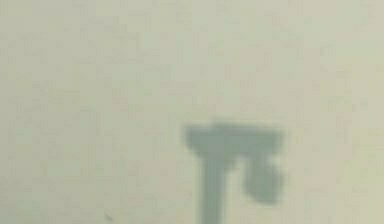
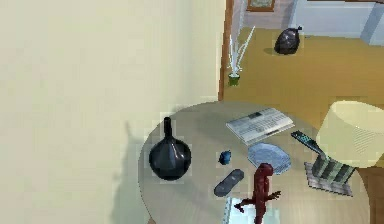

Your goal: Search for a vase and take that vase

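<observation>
End effector: I cannot tell from these frames whether it is grasping anything or released.

Forward view: a pale wall (image 1: 120, 70), close up, nothing else I can identify.

Arm side view: a round table (image 2: 200, 122) stands against the cream wall (image 2: 80, 80); its near rim is cut off by the bottom edge. The vase (image 2: 169, 156) stands upright on the table's left part, near the wall. It is dark and glossy, with a round body and a narrow neck, and is clear of its neighbours.

To its right I note:
- a small dark blue lump (image 2: 226, 156), too small to name
- a grey remote (image 2: 229, 183) lying slantwise
- a grey-blue plate (image 2: 268, 153)
- a folded newspaper (image 2: 259, 124) farther back
- a second dark remote (image 2: 306, 139) beside the lamp (image 2: 352, 133)

The lamp's cream shade is clipped by the right edge and leaves most of its striped base in view, which sits on something flat, perhaps a book.

A red figurine (image 2: 262, 190) stands at the bottom edge, with a pale patch at its foot that I cannot make out.

Beyond the table, on the wooden floor (image 2: 300, 85), are a potted plant (image 2: 236, 62) by the door frame and a dark bag (image 2: 289, 41).
</observation>
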Controlling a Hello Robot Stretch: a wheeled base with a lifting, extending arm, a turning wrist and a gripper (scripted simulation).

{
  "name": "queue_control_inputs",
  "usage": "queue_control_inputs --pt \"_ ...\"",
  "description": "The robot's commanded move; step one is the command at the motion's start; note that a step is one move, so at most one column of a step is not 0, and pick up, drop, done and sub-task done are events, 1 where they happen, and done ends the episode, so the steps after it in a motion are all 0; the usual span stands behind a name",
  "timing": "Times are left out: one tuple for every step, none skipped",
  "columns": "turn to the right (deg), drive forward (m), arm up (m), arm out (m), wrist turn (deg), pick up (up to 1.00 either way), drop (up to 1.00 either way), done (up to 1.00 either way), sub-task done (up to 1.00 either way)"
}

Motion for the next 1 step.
queue_control_inputs --pt "0.0 0.0 0.36 0.0 0.0 0.0 0.0 0.0 0.0"
